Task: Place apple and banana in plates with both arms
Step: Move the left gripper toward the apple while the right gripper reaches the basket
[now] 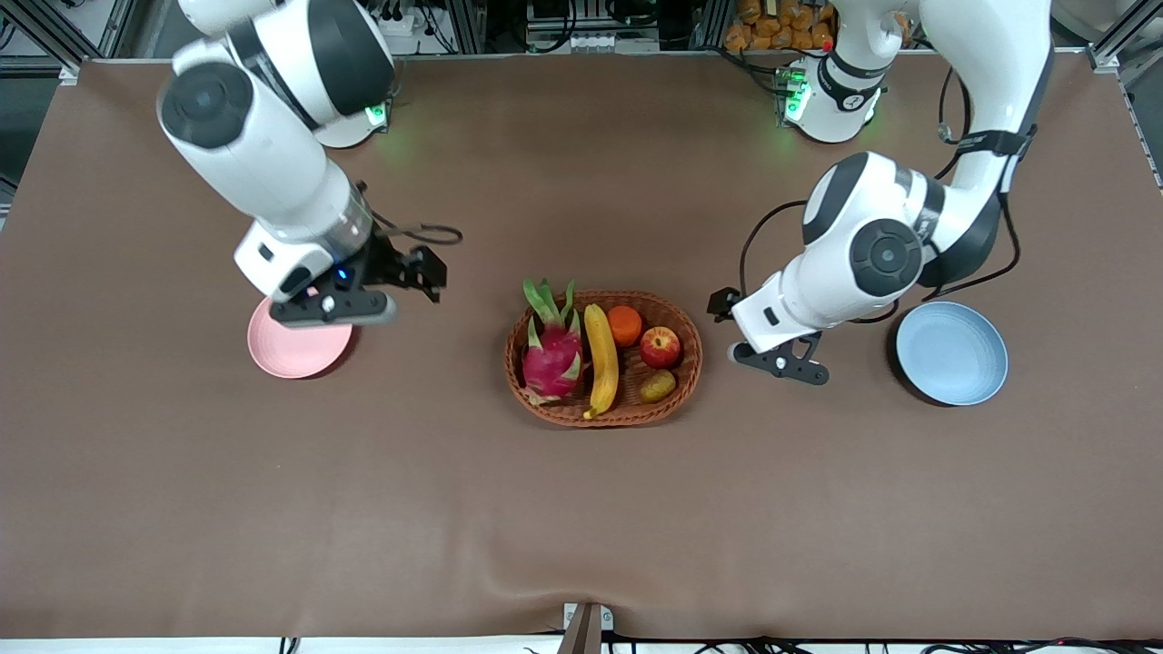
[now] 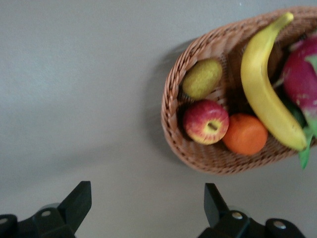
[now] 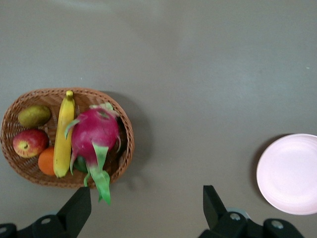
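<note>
Wicker basket — apple, banana inside

apple, banana in basket — between plates

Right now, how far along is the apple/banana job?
Nothing is placed yet. The apple and banana lie in the wicker basket; the pink plate and blue plate hold no fruit. In hand: nothing. The left gripper is open over the table between basket and blue plate, the right gripper open between basket and pink plate. Both picks and placements remain.
</note>
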Available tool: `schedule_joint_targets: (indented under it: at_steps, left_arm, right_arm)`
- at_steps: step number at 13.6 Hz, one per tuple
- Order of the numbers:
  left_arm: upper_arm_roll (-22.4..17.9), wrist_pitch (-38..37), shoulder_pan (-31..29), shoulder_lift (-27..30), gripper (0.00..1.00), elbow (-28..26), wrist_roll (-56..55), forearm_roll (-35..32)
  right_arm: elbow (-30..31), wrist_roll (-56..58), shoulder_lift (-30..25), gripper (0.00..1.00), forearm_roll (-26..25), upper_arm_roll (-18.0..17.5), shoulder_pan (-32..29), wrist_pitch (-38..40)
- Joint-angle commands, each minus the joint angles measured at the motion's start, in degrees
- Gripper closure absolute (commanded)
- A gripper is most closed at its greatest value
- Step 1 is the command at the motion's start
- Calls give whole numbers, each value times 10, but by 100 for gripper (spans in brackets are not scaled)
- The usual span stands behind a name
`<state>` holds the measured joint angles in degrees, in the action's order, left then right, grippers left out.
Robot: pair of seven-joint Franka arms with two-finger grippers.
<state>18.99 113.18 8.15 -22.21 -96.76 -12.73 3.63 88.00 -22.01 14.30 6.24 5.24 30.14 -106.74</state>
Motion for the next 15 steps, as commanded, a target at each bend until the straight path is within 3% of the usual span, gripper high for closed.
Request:
schedule_joint_targets:
  at_steps: [1, 3, 9, 12, 15]
  left_arm:
    - [0, 8, 31, -31, 0, 30, -94, -5]
    - [-4, 16, 58, -51, 0, 42, -128, -6]
    - [-5, 78, 63, -122, 0, 72, -182, -4]
    - [-6, 78, 83, -162, 0, 118, -235, -6]
    - [-7, 82, 87, -179, 0, 126, -244, -6]
  right_arm:
    - [-32, -4, 24, 0, 10, 7, 9, 4]
    - [-33, -4, 25, 0, 10, 7, 8, 4]
    - [-34, -3, 34, 0, 10, 7, 6, -8]
    - [-34, -4, 48, 0, 11, 7, 7, -24]
    - [-33, -3, 54, 0, 12, 7, 8, -36]
